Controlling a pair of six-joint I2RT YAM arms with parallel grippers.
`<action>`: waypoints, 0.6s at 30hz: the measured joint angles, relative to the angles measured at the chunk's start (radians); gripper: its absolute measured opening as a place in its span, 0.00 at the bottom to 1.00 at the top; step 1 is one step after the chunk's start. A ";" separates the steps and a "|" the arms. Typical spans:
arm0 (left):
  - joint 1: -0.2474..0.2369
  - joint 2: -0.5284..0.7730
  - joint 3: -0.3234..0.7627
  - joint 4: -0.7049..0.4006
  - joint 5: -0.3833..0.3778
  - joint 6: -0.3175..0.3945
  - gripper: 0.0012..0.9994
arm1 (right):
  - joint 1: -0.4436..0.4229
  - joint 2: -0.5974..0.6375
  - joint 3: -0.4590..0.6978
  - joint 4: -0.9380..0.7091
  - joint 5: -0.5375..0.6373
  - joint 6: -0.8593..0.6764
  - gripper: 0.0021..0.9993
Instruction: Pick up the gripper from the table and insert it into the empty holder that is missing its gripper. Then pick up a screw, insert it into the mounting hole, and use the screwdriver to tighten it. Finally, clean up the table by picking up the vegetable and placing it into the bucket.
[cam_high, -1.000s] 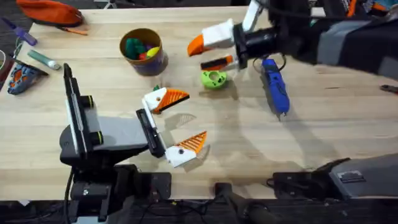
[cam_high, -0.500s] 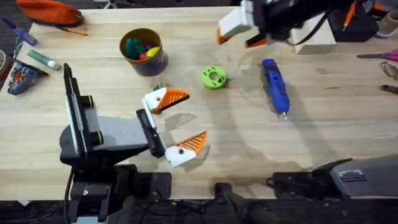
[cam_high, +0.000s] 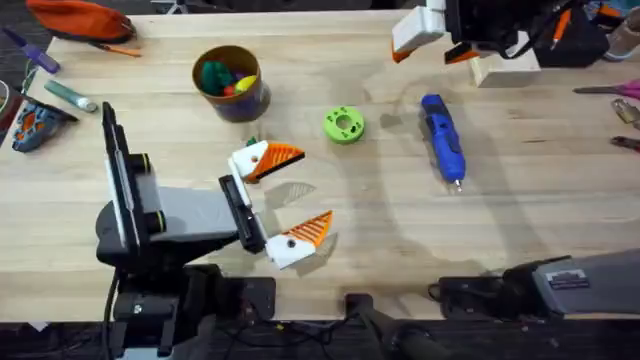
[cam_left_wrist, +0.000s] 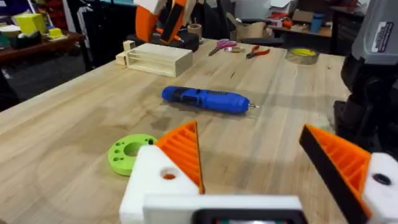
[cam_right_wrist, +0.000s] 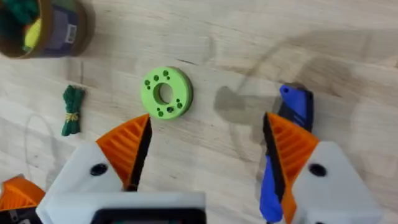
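The blue screwdriver (cam_high: 442, 137) (cam_left_wrist: 205, 99) (cam_right_wrist: 292, 109) lies on the table (cam_high: 520, 220), right of centre. The bucket (cam_high: 230, 82) (cam_right_wrist: 50, 25) stands at the back left with toy pieces inside. The small dark green vegetable (cam_right_wrist: 73, 110) (cam_high: 252, 142) lies just in front of it, beside my left gripper's far finger. My left gripper (cam_high: 285, 200) (cam_left_wrist: 247, 130) rests open near the table's middle, nothing in it. My right gripper (cam_high: 430, 52) (cam_right_wrist: 207, 118) hovers open and empty at the back, above the table. The loose gripper, the holder and the screw are out of view.
A lime-green ring-shaped disc (cam_high: 344, 125) (cam_left_wrist: 129, 154) (cam_right_wrist: 166, 93) lies between bucket and screwdriver. A pale wooden block (cam_high: 505, 65) (cam_left_wrist: 155, 59) sits at the back right, with hand tools (cam_high: 620, 100) at the right edge. An orange pouch (cam_high: 80, 18) and pens lie far left.
My right arm has drawn back from over the green disc toward the back right of the table. The left arm and the objects on the table have not moved.
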 joint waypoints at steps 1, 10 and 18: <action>0.000 0.000 0.000 0.000 0.000 0.000 0.99 | 0.000 0.000 0.000 0.000 0.003 -0.003 0.99; 0.000 0.000 0.000 0.000 0.000 0.000 0.99 | 0.000 0.000 0.000 -0.002 0.013 -0.018 0.99; 0.000 0.000 0.000 0.000 0.000 0.000 0.99 | -0.007 0.019 0.000 -0.028 0.040 -0.018 0.99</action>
